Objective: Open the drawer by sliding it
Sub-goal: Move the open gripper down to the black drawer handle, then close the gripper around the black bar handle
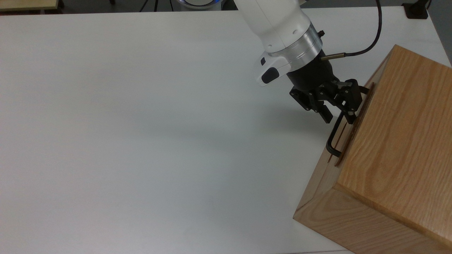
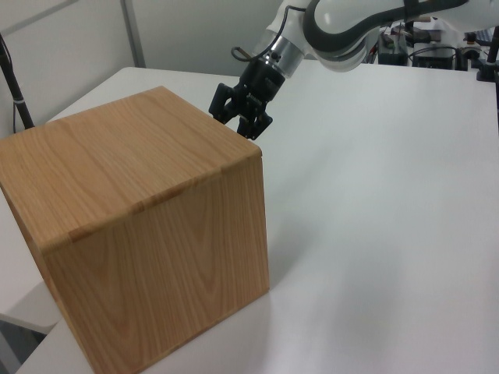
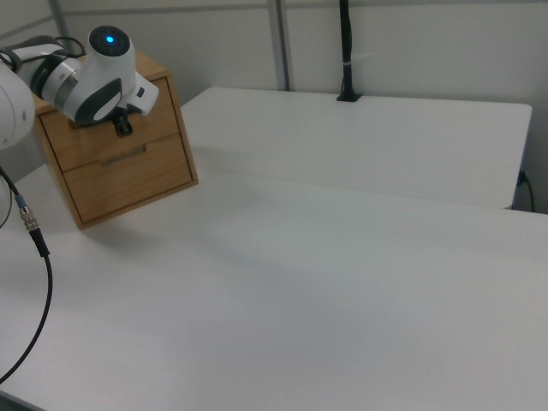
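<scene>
Jaws stand spread on your gripper [image 1: 339, 117], one finger [image 1: 326, 114] on the table side of the handle [image 1: 335, 135] and the other [image 1: 350, 116] between the bar and the drawer [image 1: 353, 121] front, so the bar's upper stretch runs through the gap. You cannot tell from the top view whether either finger touches the bar.

Your drawer sits closed in the cabinet [image 1: 395, 148], at the top view's right edge of the table [image 1: 141, 123]. Its front faces the top view's left, toward the open table. The handle's long axis runs along the front's top edge, slanting from the top view's upper right down to its lower left; its lower end stands free of the gripper.

From the left view, your gripper [image 2: 242, 119] hangs at the cabinet's [image 2: 140, 234] far upper corner. In the right view you see two drawer fronts stacked on the cabinet [image 3: 124, 167], with the arm [image 3: 98, 81] in front of the upper one.

You have one arm, one gripper, one cabinet and one handle in the top view.
</scene>
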`<state>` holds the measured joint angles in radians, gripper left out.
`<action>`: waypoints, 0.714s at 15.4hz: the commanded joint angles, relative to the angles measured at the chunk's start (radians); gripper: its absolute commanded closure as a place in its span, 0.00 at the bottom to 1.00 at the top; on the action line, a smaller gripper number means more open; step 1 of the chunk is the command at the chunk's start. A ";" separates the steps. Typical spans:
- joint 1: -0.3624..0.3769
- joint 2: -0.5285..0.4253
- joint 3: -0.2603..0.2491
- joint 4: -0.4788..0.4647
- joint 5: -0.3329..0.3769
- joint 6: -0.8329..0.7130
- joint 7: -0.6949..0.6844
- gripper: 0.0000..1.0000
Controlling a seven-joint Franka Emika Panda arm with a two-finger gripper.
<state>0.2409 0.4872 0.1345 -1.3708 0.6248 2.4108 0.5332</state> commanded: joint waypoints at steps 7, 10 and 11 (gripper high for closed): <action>0.011 0.022 -0.001 0.036 0.007 0.017 0.019 1.00; 0.008 0.021 -0.001 0.035 -0.005 0.017 0.017 1.00; 0.008 0.021 -0.001 0.033 -0.011 0.016 0.017 1.00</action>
<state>0.2431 0.4921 0.1377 -1.3526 0.6200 2.4127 0.5327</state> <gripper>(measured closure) 0.855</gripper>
